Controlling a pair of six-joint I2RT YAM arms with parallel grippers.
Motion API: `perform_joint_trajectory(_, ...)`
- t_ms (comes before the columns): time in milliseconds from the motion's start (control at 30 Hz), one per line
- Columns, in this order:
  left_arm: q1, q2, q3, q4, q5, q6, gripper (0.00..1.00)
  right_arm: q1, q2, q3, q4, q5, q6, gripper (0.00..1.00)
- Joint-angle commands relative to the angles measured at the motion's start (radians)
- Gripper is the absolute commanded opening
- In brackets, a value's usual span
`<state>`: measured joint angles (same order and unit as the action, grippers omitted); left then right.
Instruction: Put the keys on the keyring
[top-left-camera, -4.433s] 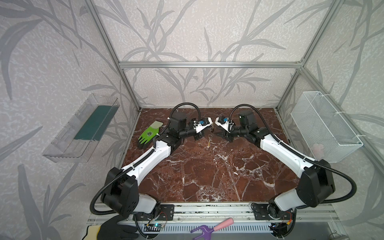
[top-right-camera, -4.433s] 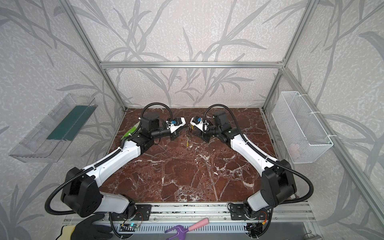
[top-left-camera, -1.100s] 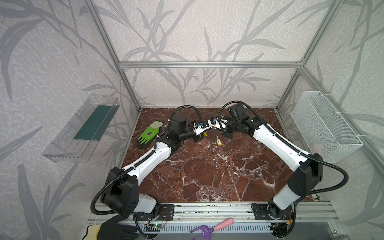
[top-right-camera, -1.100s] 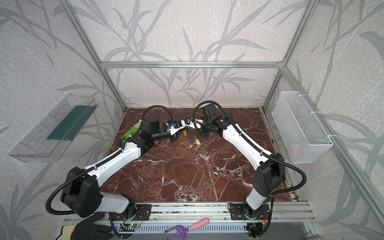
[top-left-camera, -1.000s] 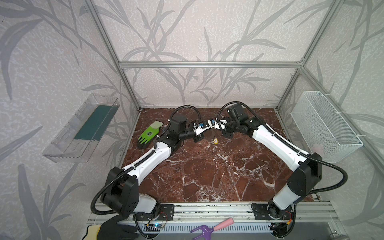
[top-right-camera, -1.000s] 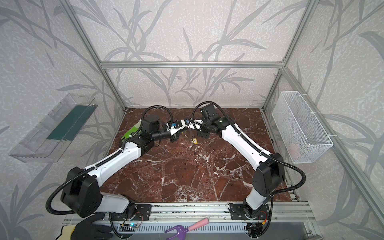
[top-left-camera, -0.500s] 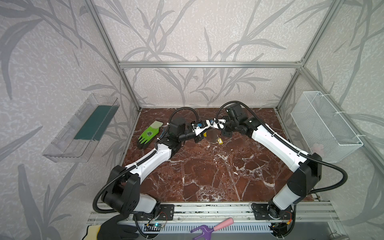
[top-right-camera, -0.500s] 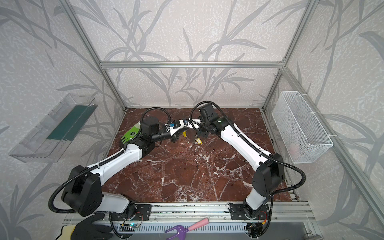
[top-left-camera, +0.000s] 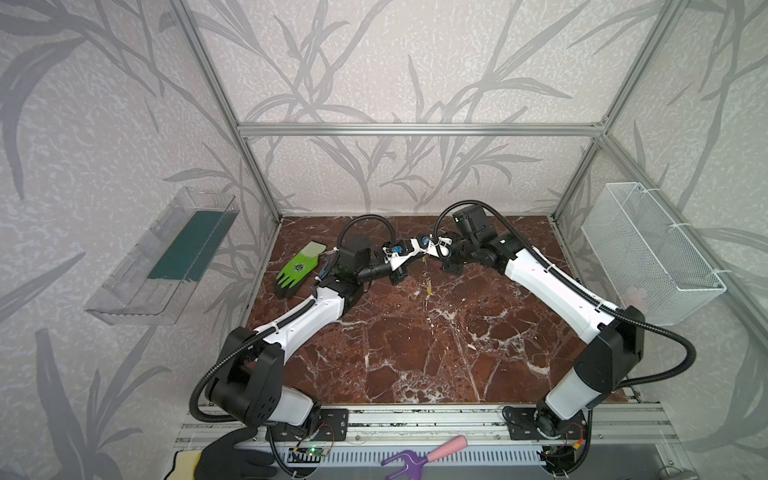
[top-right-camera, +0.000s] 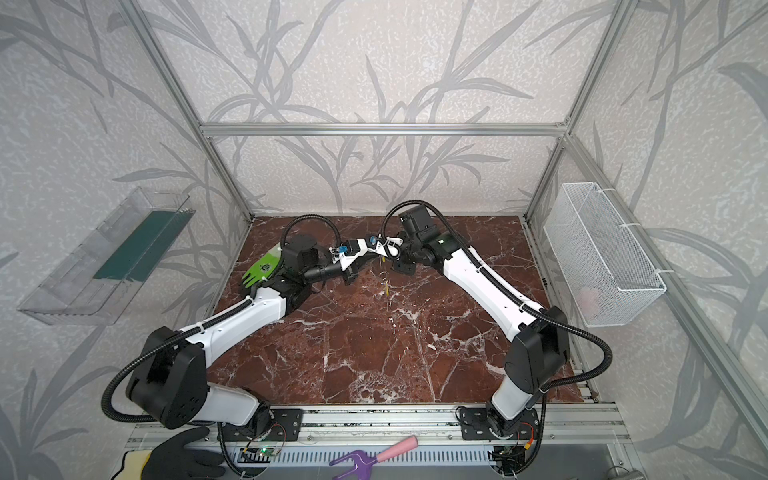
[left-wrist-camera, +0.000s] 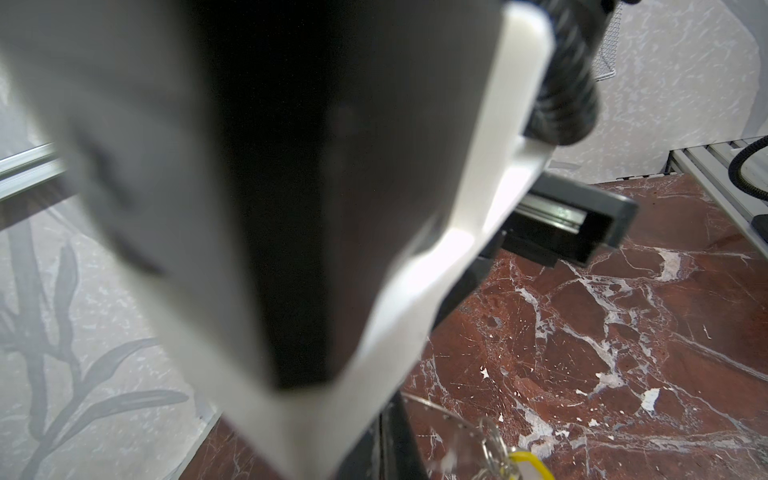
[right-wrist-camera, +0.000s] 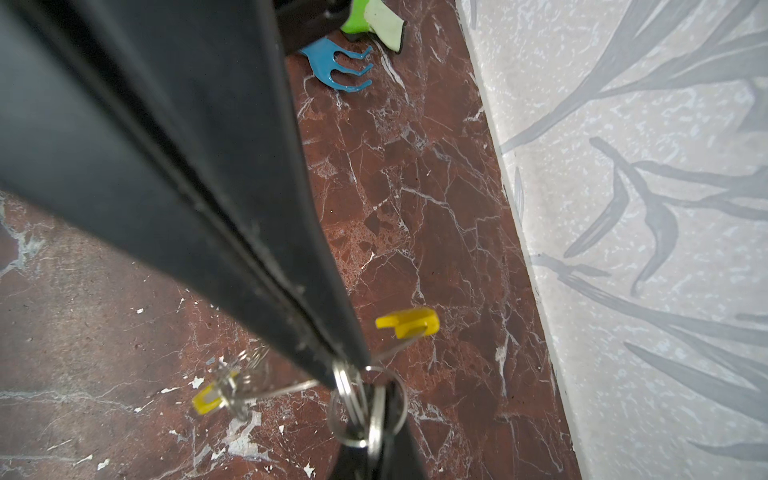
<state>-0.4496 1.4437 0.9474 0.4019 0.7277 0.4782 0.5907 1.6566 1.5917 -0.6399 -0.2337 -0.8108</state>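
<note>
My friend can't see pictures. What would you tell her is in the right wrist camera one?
The shut black right end effector fills much of the picture, pinching small metal rings at its tip above a red marble table. A thin wire runs from them to a blurry yellow tag; another yellow piece shows close by.

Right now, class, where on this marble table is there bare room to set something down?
Bare: the near half of the table, between the left arm and right arm; also the far right corner near the wire basket. Crowded: far middle, where both arms meet over the dangling keys, and far left, by the green glove.
</note>
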Motion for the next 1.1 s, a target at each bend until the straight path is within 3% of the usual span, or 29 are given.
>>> perform_joint_trajectory(0,-0.001,0.028,0.035,-0.077,-0.042,0.044,0.0,0.008,-0.021,0.016,0.001,-0.029,0.01,0.0)
perform_joint_trajectory(200,0.0,0.038,0.055,-0.194,-0.077,0.108,0.0,0.003,-0.03,0.02,0.005,0.041,-0.007,0.0)
perform_joint_trajectory(533,-0.007,0.048,0.058,-0.181,-0.049,0.104,0.0,0.013,0.011,0.051,0.005,-0.038,0.024,0.0)
perform_joint_trajectory(767,-0.002,0.032,0.036,-0.168,-0.07,0.099,0.0,-0.002,0.032,0.057,-0.03,0.076,-0.003,0.0)
perform_joint_trajectory(900,0.02,0.011,0.002,-0.051,-0.033,0.017,0.0,-0.028,0.042,0.032,-0.035,0.106,0.01,0.0)
perform_joint_trajectory(1067,0.024,0.011,-0.04,0.165,0.061,-0.115,0.0,-0.025,0.075,0.013,0.002,-0.026,0.085,0.0)
